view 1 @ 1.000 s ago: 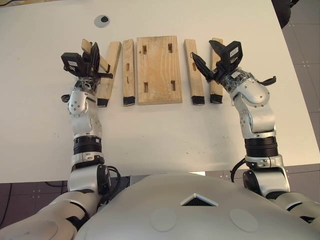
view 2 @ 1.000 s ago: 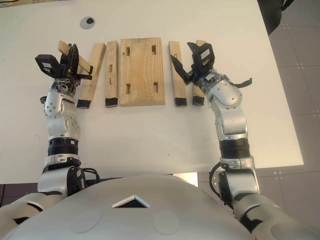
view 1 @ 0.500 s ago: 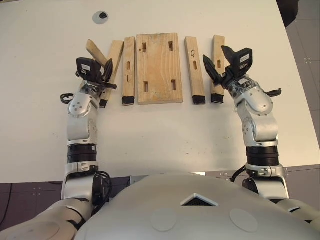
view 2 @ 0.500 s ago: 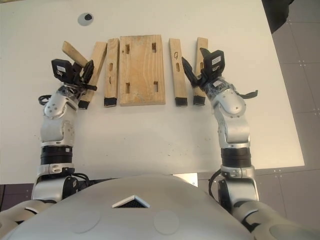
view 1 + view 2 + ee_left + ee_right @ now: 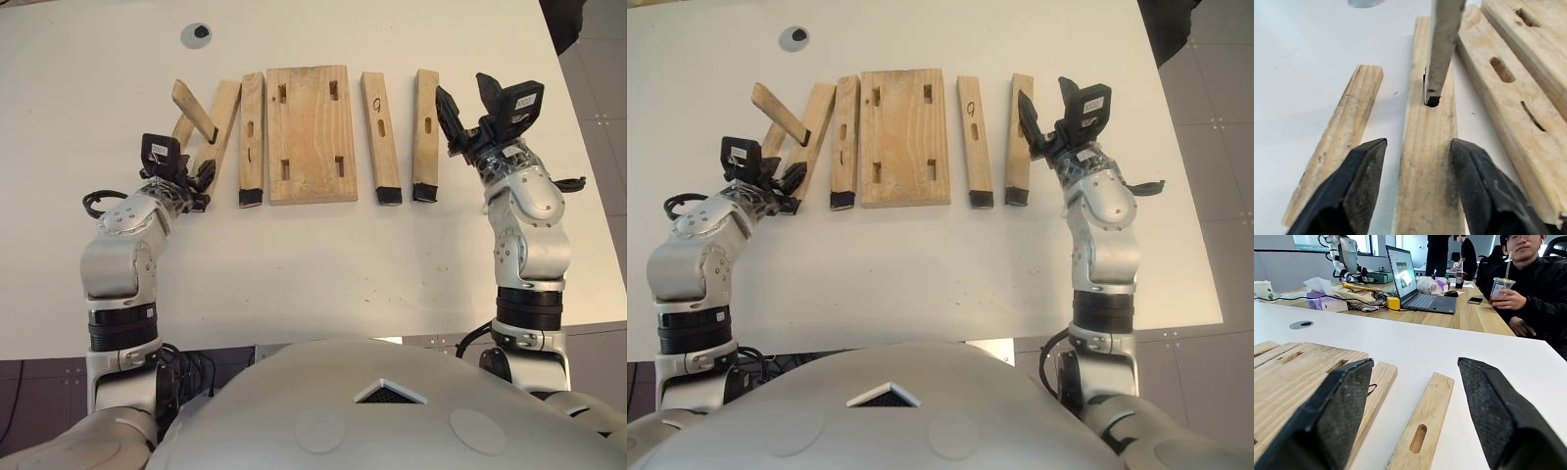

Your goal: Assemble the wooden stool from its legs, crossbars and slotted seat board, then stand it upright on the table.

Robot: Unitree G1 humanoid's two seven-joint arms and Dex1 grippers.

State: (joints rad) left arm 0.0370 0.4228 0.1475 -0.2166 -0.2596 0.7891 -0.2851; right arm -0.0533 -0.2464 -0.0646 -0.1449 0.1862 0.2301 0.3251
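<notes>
**Stool kit: unassembled, early stage (est.)**

- Seat board point(image 5: 310, 134): flat at table centre, slots up, nothing fitted.
- Legs x4, flat, two each side of board: outer-L leg point(image 5: 224, 108), inner-L leg point(image 5: 252, 137), inner-R leg point(image 5: 379, 137), outer-R leg point(image 5: 425, 132).
- Crossbar point(image 5: 192, 106): one end stuck in outer-L leg's slot, tilted, leaning off to the L.
- Second crossbar point(image 5: 1334, 147): flat, just beside that leg, not touching it.
- L gripper point(image 5: 1418, 156): released. Fingers spread either side of outer-L leg's near end, not clamped.
- R gripper point(image 5: 468, 106): released, raised just R of outer-R leg, holding nothing.

**Step (est.):** first leg/crossbar joint begun, not seated.

**Next (est.):** L gripper closes on the leg to steady it. Crossbar needs squaring up and pressing home. R gripper is free for that, or to fetch outer-R leg.

**Surface:** white table point(image 5: 323, 255), smooth, w/ cable grommet point(image 5: 199, 36) on far side.

**Room:** wooden desk behind w/ laptop point(image 5: 1418, 286), tissue box point(image 5: 1327, 302), misc. clutter.
</notes>
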